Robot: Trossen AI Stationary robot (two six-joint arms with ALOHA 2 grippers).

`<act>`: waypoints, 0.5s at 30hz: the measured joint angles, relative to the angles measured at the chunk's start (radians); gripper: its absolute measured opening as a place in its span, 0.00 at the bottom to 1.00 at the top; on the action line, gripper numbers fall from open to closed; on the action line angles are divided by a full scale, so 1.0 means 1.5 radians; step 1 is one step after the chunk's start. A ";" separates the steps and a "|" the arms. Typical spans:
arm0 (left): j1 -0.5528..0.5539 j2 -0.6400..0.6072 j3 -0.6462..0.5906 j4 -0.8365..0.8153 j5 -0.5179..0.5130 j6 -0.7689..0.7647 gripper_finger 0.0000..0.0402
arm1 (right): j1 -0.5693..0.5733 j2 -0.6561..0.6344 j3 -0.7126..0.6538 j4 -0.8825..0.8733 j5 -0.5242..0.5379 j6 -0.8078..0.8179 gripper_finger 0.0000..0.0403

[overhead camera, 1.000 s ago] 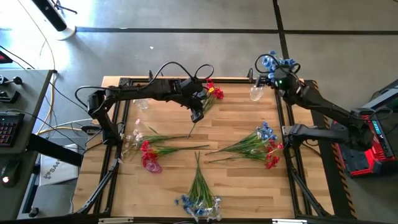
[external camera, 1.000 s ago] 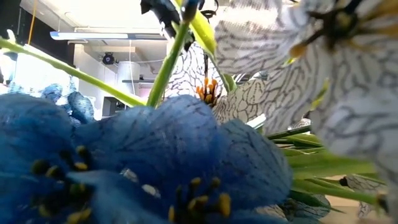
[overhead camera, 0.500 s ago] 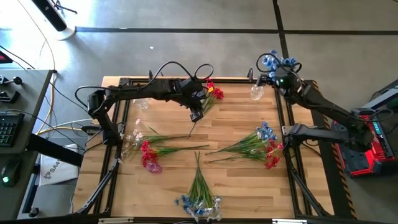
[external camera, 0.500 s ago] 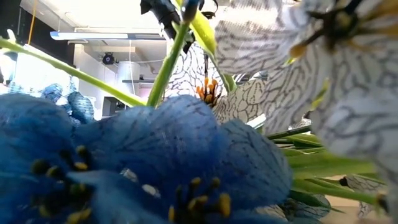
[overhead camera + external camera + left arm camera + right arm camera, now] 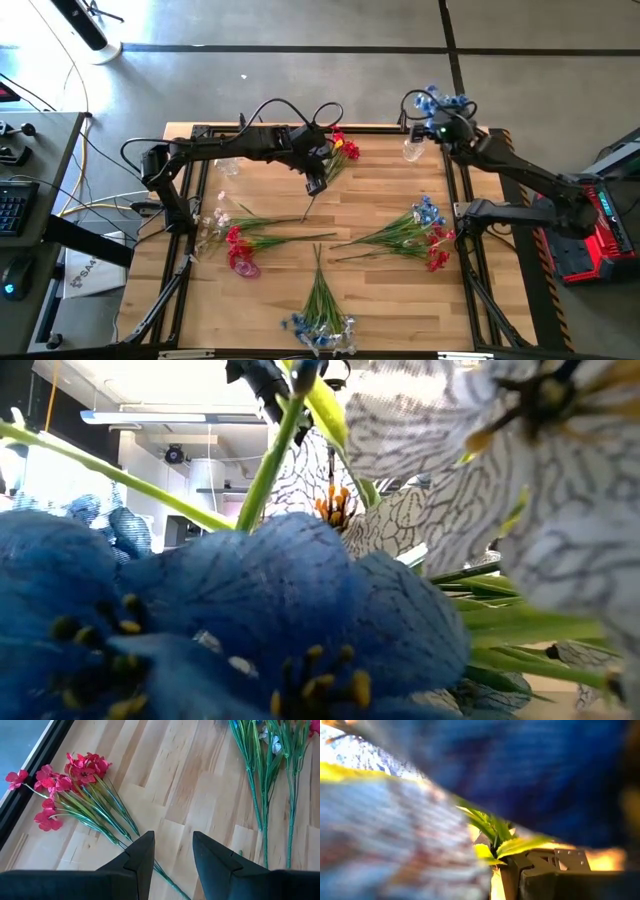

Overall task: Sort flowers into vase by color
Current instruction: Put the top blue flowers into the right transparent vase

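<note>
Since a second ago, only the right gripper [image 5: 440, 122] has shifted, sliding a little leftward along the table's far edge with its blue bunch [image 5: 441, 101]; whether its fingers are clamped cannot be seen, as blue petals fill its wrist view. It hangs beside a clear glass vase [image 5: 412, 149] at the far right corner. Over the far middle of the wooden table [image 5: 380, 205] hovers the left gripper [image 5: 172, 851], fingers apart and empty, above the stems of a red bunch [image 5: 65, 780] lying by the far rail. Elsewhere on the wood lie a red and white bunch [image 5: 235, 240] at left, a blue and red bunch [image 5: 420, 232] at right, and a blue and white bunch [image 5: 320, 325] at the near edge. That last bunch's petals press against the low camera, blocking most of its view.
</note>
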 joint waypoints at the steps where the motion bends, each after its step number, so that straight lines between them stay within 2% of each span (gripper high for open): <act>1: 0.001 0.000 0.000 0.000 0.000 0.000 0.30 | 0.000 0.011 -0.005 0.004 -0.001 0.009 0.00; 4: 0.004 0.000 0.000 -0.001 -0.001 -0.005 0.30 | 0.000 0.041 -0.010 0.016 -0.005 0.013 0.03; 7: 0.004 0.000 0.000 -0.010 -0.003 -0.012 0.30 | 0.000 0.063 -0.010 0.011 -0.006 0.029 0.09; 11: 0.004 0.000 0.000 -0.046 -0.012 -0.025 0.30 | 0.000 0.069 -0.009 0.000 -0.027 0.040 0.24; 15: 0.009 -0.005 0.000 -0.100 -0.021 -0.029 0.30 | 0.000 0.066 0.014 -0.059 -0.030 0.088 0.42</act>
